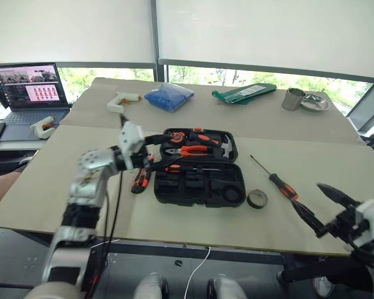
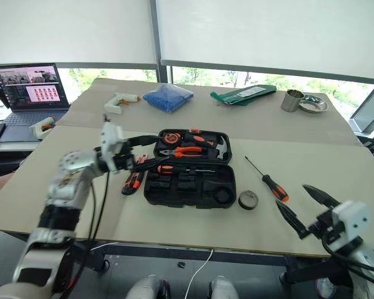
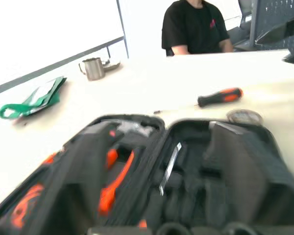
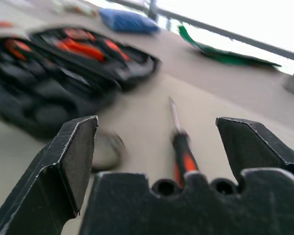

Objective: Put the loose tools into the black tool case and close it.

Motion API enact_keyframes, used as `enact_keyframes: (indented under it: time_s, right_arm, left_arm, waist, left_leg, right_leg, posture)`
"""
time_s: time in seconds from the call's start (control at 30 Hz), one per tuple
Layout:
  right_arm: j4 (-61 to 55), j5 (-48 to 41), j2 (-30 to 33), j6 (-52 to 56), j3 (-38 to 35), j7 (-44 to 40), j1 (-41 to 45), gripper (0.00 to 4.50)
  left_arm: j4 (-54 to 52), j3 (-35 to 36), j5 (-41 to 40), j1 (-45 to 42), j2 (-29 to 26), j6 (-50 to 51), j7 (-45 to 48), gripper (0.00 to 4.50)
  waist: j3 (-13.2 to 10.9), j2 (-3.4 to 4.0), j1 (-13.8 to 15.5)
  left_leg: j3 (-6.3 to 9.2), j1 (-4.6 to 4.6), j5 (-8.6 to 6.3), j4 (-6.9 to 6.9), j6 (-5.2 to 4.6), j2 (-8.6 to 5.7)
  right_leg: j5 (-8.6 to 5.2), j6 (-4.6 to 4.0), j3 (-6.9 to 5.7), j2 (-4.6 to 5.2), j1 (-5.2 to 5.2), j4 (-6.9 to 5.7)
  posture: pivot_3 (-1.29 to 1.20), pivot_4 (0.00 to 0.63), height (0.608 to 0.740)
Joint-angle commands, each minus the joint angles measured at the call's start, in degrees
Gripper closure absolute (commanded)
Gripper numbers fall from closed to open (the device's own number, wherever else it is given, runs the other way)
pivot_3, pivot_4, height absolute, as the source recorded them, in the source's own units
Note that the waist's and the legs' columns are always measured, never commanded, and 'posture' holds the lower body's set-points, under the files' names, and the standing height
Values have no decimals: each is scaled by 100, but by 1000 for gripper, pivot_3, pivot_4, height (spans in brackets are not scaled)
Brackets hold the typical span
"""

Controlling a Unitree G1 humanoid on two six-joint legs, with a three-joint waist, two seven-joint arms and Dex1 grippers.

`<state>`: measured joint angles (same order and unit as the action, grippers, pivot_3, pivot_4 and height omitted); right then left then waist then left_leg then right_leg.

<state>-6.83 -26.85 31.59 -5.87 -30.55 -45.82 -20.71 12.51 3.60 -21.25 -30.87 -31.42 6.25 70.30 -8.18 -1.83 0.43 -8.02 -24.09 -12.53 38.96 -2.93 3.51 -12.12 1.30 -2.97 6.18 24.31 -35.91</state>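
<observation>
Head views: the black tool case (image 1: 198, 167) lies open near the middle of the counter (image 1: 62, 162), its lid half toward the far edge holding orange-handled pliers (image 1: 188, 150) and a hammer (image 1: 219, 144), its near half mostly bare slots. The left tool (image 2: 148, 151) hangs just over the case's left end; its fingers look parted and nothing is seen between them. A utility knife (image 1: 140, 179) lies on the counter just beside the case's left side. A dark tape roll (image 1: 257, 199) sits near the case's right front corner, and an orange-and-black screwdriver (image 1: 275, 179) lies right of it, apart from the case. The right tool (image 1: 327, 207) hovers off the counter's near right edge, fingers wide and empty. Toward the far edge lie a white glue gun (image 1: 120, 100), a blue bag (image 1: 169, 96), a green bag (image 1: 244, 93) and a metal cup (image 1: 293, 98).

Left wrist view: the open case fills the foreground, a slim metal shaft (image 3: 170, 168) lying in the slots, the screwdriver and tape roll beyond it, and a person in a black shirt (image 3: 196, 25) seated past the counter.

Right wrist view: the two black fingers (image 4: 63, 166) stand wide apart, the screwdriver and the tape roll lying on the counter between them, untouched.
</observation>
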Motion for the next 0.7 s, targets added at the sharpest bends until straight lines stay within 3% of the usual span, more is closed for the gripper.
enact_keyframes:
  time_s: [0.03,0.2,0.37,0.57,0.7]
  right_arm:
    - [393,102,-17,-135,-344,95,-272,0]
    - [605,218,182,8,-350,266,-81,0]
    - [148,-151,1051,1590,-66,184,541,0]
    - [262,-105,2132,3728,1194,47,2139,0]
    - [1004,392,2210,4222,2151,14,3383,0]
  left_arm:
    - [-103,381,-375,524,-416,16,428,55]
    - [56,722,-709,1021,-679,-341,1023,55]
    - [-810,725,-1133,1299,-613,120,870,55]
    - [-1634,519,-1521,1489,-414,730,623,55]
    - [-1753,383,-1472,1452,-294,701,509,55]
  waist:
    - [-2,10,-13]
    - [-3,14,-56]
    - [-1,32,-99]
    - [-1,32,-121]
    - [-1,31,-98]
  left_leg:
    - [0,1,0,0,1,2]
    - [-3,4,-23,2,52,10]
    - [-7,4,-23,2,54,6]
    - [-6,3,-5,-3,22,10]
    - [-6,-4,4,-4,6,7]
  right_leg:
    - [-19,-11,1,0,0,-2]
    - [-13,-22,3,6,4,-1]
    - [-9,-23,6,21,5,-1]
    - [-10,-25,12,-1,6,0]
    - [-10,-29,12,-6,15,2]
  posture:
    - [0,150,739]
    - [0,150,739]
    - [0,150,739]
    - [0,150,739]
    - [0,150,739]
